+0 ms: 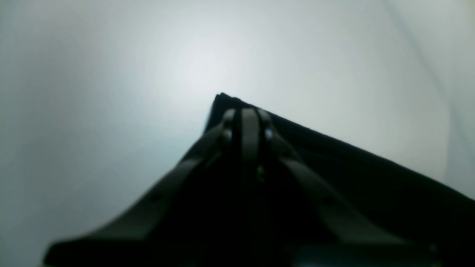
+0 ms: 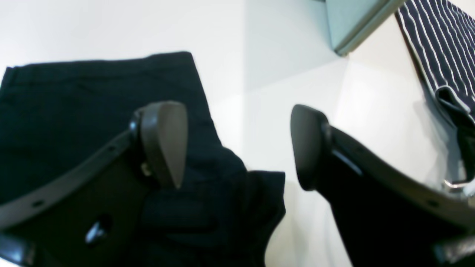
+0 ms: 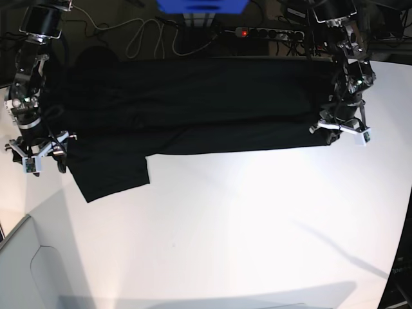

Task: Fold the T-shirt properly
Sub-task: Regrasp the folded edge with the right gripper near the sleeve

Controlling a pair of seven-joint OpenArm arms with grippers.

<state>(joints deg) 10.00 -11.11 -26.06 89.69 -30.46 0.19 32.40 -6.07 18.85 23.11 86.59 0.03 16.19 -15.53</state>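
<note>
The black T-shirt (image 3: 193,103) lies spread along the far part of the white table (image 3: 244,225), plain side up, with no print showing. One sleeve (image 3: 109,174) points toward the front left. My left gripper (image 1: 246,115) is shut on a corner of the black cloth (image 1: 371,178); in the base view it (image 3: 335,132) is at the shirt's right edge. My right gripper (image 2: 237,148) is open, one finger (image 2: 163,141) over the black cloth (image 2: 74,104), the other (image 2: 308,144) over bare table. In the base view it (image 3: 45,151) is at the shirt's left edge.
A navy white-striped cloth (image 2: 438,44) and a grey-green box edge (image 2: 356,22) lie beyond the right gripper. A power strip (image 3: 261,32), cables and a blue object (image 3: 203,5) sit behind the table's far edge. The box stands at the table's front left.
</note>
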